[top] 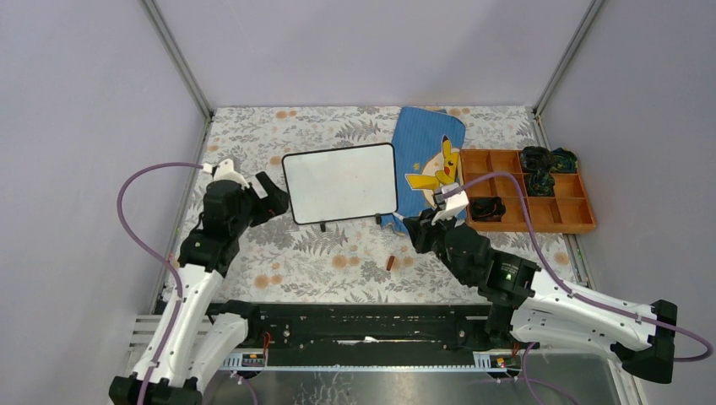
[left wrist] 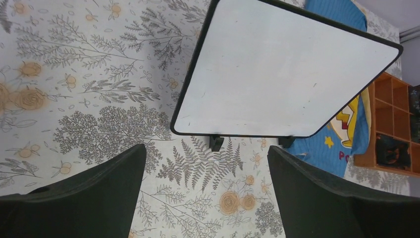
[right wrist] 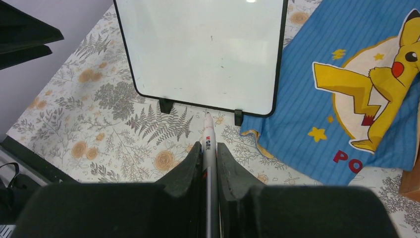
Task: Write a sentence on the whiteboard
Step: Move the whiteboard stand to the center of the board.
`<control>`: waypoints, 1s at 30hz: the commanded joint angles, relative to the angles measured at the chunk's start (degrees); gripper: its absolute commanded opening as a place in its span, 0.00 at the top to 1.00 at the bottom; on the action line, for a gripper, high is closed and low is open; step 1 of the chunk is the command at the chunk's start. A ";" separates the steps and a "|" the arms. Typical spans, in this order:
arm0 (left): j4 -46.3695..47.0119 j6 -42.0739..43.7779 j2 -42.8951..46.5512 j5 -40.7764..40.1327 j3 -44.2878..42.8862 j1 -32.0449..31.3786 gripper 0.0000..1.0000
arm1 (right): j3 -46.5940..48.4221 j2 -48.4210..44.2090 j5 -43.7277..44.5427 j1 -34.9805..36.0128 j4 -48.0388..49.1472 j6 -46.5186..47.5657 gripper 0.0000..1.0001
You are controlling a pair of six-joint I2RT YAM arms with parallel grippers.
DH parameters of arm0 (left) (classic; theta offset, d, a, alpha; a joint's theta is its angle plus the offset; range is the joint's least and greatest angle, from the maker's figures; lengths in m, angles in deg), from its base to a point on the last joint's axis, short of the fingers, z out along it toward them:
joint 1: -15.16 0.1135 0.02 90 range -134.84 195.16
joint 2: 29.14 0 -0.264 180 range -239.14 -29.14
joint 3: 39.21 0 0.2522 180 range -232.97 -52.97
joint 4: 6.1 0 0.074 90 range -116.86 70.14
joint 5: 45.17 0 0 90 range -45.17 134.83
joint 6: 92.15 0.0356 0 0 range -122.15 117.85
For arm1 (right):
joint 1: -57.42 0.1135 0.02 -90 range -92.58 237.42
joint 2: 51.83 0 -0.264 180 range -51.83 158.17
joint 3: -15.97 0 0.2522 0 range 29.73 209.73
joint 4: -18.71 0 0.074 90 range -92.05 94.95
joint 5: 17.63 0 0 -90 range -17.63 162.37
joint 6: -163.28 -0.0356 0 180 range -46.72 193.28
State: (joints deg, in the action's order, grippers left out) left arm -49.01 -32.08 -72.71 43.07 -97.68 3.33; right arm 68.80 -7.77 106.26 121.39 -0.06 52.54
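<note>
The whiteboard (top: 340, 182) stands on two small black feet mid-table, and its white face (right wrist: 203, 49) is blank. Just off the board's left edge is my left gripper (top: 272, 196). Its view looks down past the board (left wrist: 287, 74), and the gripper (left wrist: 206, 148) is open with only tablecloth between the fingers. My right gripper (top: 420, 226) hovers in front of the board's right foot. It (right wrist: 209, 145) is shut on a white-and-grey marker (right wrist: 208, 131), whose tip points at the board's lower edge, short of touching it.
A blue Pikachu pouch (top: 431, 160) lies right of the board, partly behind it. An orange compartment tray (top: 540, 211) with dark items sits at the far right. A small brown cap (top: 390, 263) lies on the floral cloth in front of the board.
</note>
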 commanded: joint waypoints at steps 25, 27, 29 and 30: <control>23.79 -9.18 3.67 -5.37 9.56 3.05 0.02 | 5.51 11.45 -1.29 -0.24 11.11 2.16 1.00; 25.54 -7.53 3.26 -4.12 9.66 3.06 0.02 | 5.75 12.59 -1.10 -0.25 11.53 2.19 1.00; 26.07 -4.76 1.90 -1.90 8.36 3.05 0.01 | 5.75 13.38 -0.88 -0.24 12.07 2.39 1.00; 25.77 -3.57 1.00 -0.93 7.47 3.05 0.01 | 5.75 13.69 -0.80 -0.27 12.19 2.64 1.00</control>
State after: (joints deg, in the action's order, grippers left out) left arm -30.23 -40.34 -70.16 39.94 -88.35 6.58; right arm 71.70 5.03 104.38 121.39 7.65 54.07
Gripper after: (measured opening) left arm 0.985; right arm 0.168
